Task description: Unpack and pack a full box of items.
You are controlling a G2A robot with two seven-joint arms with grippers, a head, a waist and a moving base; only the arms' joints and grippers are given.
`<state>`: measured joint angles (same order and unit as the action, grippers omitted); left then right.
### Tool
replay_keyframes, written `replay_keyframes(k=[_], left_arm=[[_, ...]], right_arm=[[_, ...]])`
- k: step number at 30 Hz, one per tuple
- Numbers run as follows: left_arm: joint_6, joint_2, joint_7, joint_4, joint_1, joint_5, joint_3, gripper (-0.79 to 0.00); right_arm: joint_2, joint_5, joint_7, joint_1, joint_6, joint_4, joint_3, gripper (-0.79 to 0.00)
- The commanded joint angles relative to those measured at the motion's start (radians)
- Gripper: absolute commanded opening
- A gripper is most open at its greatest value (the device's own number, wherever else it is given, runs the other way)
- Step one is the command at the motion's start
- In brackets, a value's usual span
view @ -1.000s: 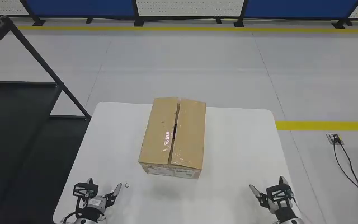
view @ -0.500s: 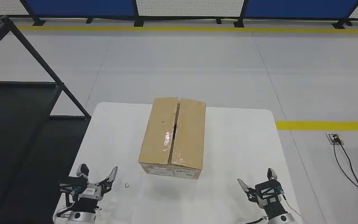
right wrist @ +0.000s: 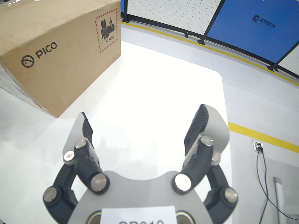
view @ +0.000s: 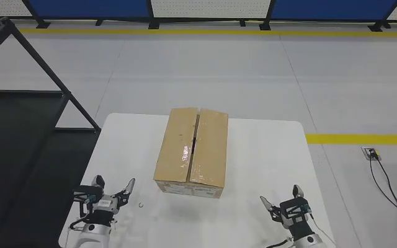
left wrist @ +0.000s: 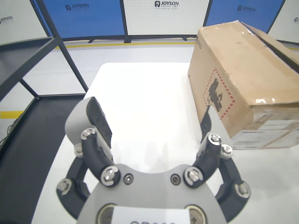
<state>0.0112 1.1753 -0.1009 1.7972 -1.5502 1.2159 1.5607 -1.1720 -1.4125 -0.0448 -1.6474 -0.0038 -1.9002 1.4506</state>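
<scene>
Shut box [view: 191, 152] mid-table [view: 260, 161], grippers released.
Left gripper [view: 115, 184] and right gripper [view: 280, 197] hover by the near edge, jaws spread, empty, well apart from the box.

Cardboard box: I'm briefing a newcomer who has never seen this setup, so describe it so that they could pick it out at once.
Find the white table on the grey floor. At its middle lies the cardboard box, flaps shut but for a gap along the centre seam. It is the only big brown thing there, with a red-dashed warning label on its side.
</scene>
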Motion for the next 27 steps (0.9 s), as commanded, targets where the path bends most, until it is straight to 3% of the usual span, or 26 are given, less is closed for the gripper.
replay_keyframes(k=[1, 8, 18, 27], left_arm=[[0.004, 0.002, 0.020, -0.046, 0.061, 0.008, -0.018, 0.000], [-0.032, 0.013, 0.045, -0.176, 0.202, -0.001, -0.087, 0.000], [-0.045, 0.014, 0.042, -0.183, 0.204, 0.009, -0.096, 0.000], [-0.038, 0.022, 0.063, -0.184, 0.222, 0.073, -0.152, 0.000]], right_arm=[[-0.002, -0.006, -0.015, 0.009, -0.002, 0.005, -0.016, 0.000], [-0.016, 0.011, -0.072, 0.035, 0.058, 0.004, -0.056, 0.000], [-0.018, 0.014, -0.060, 0.041, 0.069, 0.012, -0.056, 0.000], [-0.026, 0.009, -0.046, 0.082, 0.049, 0.038, -0.083, 0.000]])
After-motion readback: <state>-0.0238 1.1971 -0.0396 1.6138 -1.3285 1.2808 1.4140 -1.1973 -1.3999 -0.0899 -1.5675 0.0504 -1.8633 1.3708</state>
